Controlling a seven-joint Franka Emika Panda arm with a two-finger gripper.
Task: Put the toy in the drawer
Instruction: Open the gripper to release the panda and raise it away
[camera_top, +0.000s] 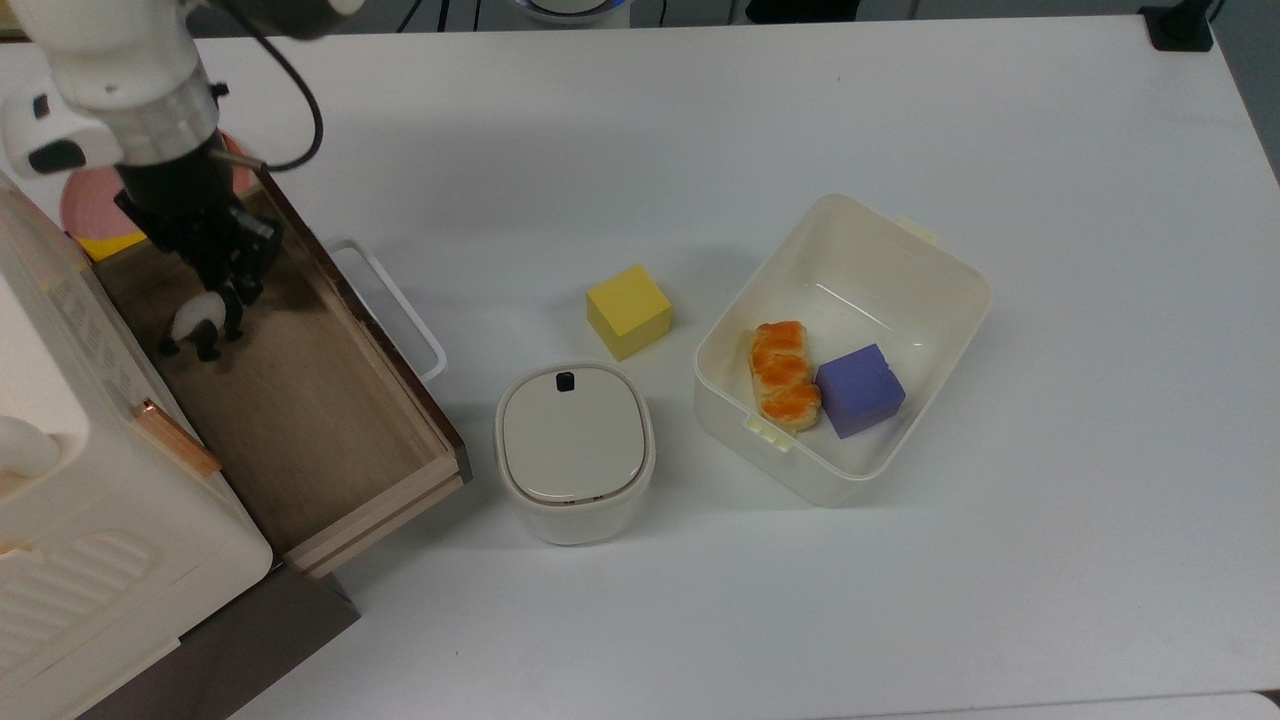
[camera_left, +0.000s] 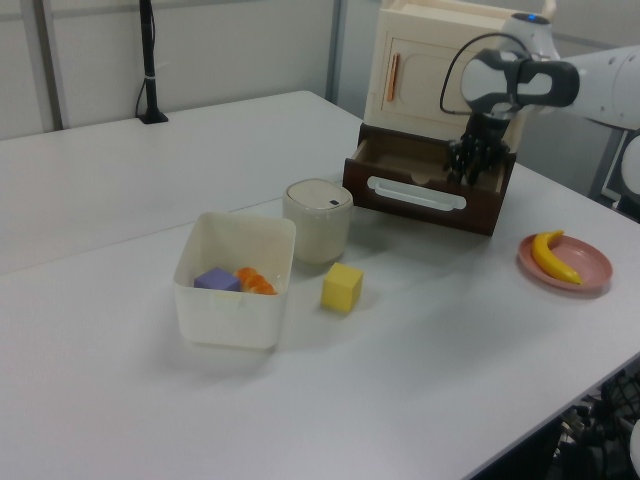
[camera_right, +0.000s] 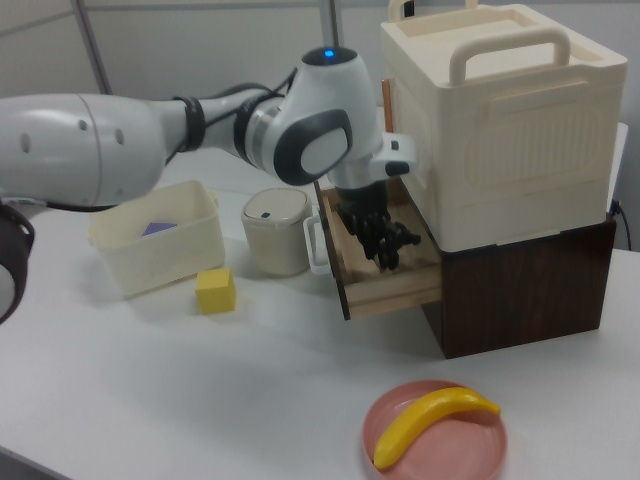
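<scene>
1. Top view: the pincer (camera_top: 222, 290) is clamped on the toy (camera_top: 200, 326), inside the open drawer (camera_top: 340, 430), above its floor.
2. Left view: the pincer (camera_left: 470, 170) reaches into the drawer (camera_left: 420, 195).
3. Right view: the pincer (camera_right: 385, 245) is low; I judge that release alone is left.

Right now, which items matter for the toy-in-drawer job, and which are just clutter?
Job:
- toy, a panda held in the gripper
- drawer, open under it

Clutter:
- yellow cube
- lidded pot
- cream bin holding pastry and purple cube
- banana on pink plate
</scene>
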